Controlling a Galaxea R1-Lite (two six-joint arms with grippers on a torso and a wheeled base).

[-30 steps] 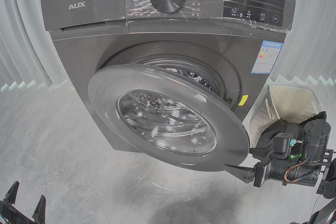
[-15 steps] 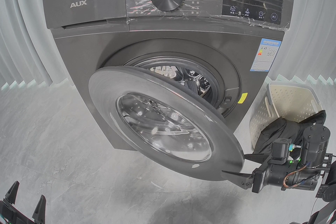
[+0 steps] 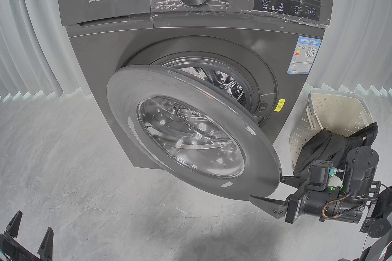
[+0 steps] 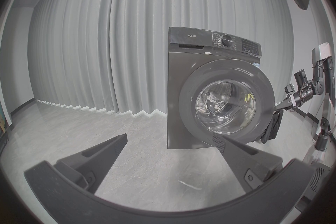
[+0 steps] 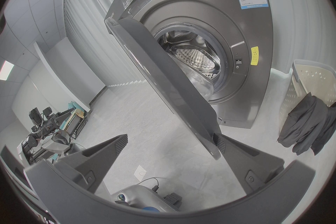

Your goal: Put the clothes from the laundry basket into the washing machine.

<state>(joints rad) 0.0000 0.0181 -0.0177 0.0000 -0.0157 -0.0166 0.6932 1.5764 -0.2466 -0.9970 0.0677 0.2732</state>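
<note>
The grey washing machine [image 3: 196, 41] stands ahead with its round door [image 3: 192, 131] swung partly open, and part of the steel drum [image 3: 220, 80] shows behind it. My right gripper [image 3: 272, 191] is open at the door's free rim. The rim [image 5: 196, 119] runs between the spread fingers, close against one finger [image 5: 241, 156]. A cream laundry basket [image 3: 339, 111] sits to the right of the machine with dark clothes [image 3: 326, 145] draped over its front rim. My left gripper [image 3: 28, 233] hangs open low on the left, far from everything.
Pale curtains [image 3: 24, 29] hang behind the machine. The grey floor [image 3: 81, 160] lies open to the left and in front. In the right wrist view, equipment [image 5: 45, 130] stands far off across the room.
The door has swung a little wider, with my right gripper at its rim moving toward me. The head view has shifted slightly. My left gripper has stayed put.
</note>
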